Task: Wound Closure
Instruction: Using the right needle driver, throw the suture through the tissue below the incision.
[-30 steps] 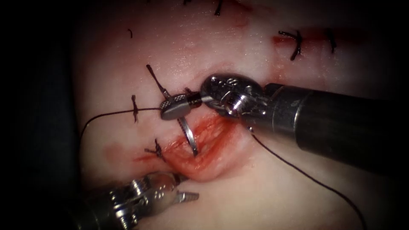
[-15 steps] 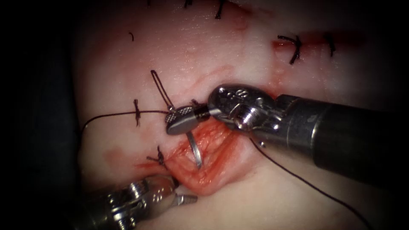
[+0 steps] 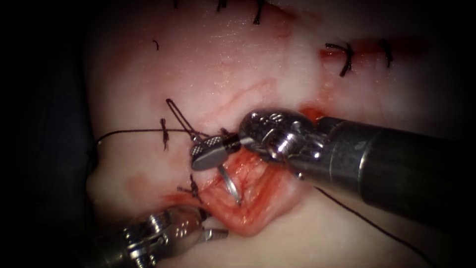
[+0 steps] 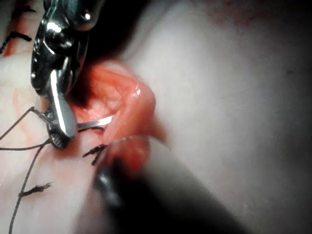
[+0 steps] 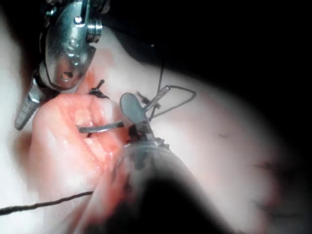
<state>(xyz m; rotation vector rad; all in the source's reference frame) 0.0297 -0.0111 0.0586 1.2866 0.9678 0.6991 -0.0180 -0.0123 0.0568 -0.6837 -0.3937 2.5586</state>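
The right tool (image 3: 210,151) comes in from the right, its jaws shut on the curved needle (image 3: 229,184) near its rear end. The needle slants down into the open red cut (image 3: 248,198), and its tip meets the cut's inner wall. From the lower left, the left tool (image 3: 207,224) has its jaws open beside the cut's left lip. The right wrist view has the needle (image 5: 100,128) pointing into that lip (image 5: 63,105), beside the left tool (image 5: 66,44). Dark thread (image 3: 129,132) runs left from the right tool's jaws.
Tied stitches sit left of the cut (image 3: 164,135) (image 3: 192,187) and on a closed cut at the upper right (image 3: 344,58). A thread loop (image 3: 174,110) lies above the jaws. More thread (image 3: 367,223) trails lower right under the right shaft (image 3: 396,168). Red fluid wets the cut.
The right tool has moved down and slightly right with the needle, carrying its tip deeper into the cut. The left tool has kept its jaws open, and the tissue has shifted down a little.
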